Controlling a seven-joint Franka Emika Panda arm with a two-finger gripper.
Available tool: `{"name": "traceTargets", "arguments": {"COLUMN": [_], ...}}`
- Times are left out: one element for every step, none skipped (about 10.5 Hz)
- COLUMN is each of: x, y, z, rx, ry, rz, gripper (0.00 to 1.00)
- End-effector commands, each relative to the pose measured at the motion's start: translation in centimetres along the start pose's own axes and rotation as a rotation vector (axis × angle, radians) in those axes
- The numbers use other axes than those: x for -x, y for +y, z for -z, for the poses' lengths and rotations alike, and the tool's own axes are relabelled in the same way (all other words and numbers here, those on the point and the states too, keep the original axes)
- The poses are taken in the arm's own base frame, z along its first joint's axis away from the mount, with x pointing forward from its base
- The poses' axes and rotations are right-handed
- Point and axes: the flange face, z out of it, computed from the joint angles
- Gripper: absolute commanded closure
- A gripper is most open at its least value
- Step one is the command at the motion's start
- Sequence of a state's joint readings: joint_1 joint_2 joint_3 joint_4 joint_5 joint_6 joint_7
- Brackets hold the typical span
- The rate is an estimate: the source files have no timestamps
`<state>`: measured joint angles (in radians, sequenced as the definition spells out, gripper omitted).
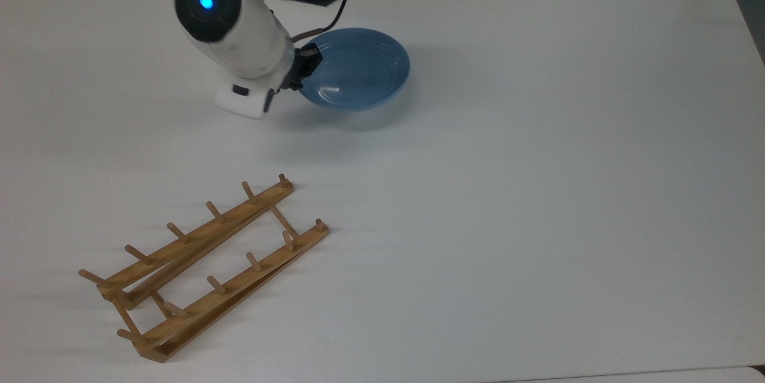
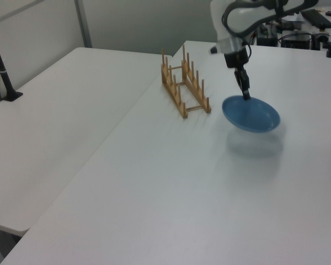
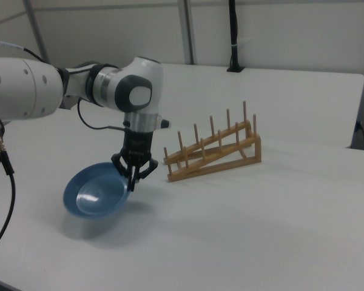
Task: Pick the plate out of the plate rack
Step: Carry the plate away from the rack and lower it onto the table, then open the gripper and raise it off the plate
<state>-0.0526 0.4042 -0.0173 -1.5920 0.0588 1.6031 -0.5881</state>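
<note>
**Blue plate held clear of wooden rack**

White tabletop spreads under a Franka arm, whose gripper is clamped on the rim of the plate. The fingers pinch the edge nearest the rack, and the blue dish hangs from them, tilted, hollow side up, just above the table with a soft shadow beneath it.

The plate rack stands well apart from the plate, toward the top view's lower left, its two long rails running diagonally and its upright pegs bare. In the left view the rack sits to the left of the plate; in the right view the rack is to the right of it. A black cable trails from the arm in the right view's left. Black posts are clamped at the table's edge.
</note>
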Motion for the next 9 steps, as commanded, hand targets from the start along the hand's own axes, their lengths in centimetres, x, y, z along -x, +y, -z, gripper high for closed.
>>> {"name": "traceTargets", "arguments": {"x": [-2.3,-2.8,-3.4,-3.7,-3.5,-3.6,-3.3,-2.7,-1.6], "y": [-2.1,-2.1,-2.6,-2.8,-2.8,-3.1,-3.7,-4.7,-5.6], "z": [-5.0,-6.2,-6.9,-6.9,-5.9,-4.9,-3.1,-0.7,2.1], "rx": [-0.054,-0.061,-0.057,-0.031,-0.001,0.039,0.109,0.178,0.212], "ry": [-0.123,-0.142,-0.157,-0.168,-0.161,-0.154,-0.145,-0.122,-0.072], "rz": [0.072,0.073,0.078,0.076,0.027,-0.061,-0.145,-0.193,-0.236], "gripper": [1.0,1.0,1.0,0.85,0.57,0.18,0.0,0.0,0.0]}}
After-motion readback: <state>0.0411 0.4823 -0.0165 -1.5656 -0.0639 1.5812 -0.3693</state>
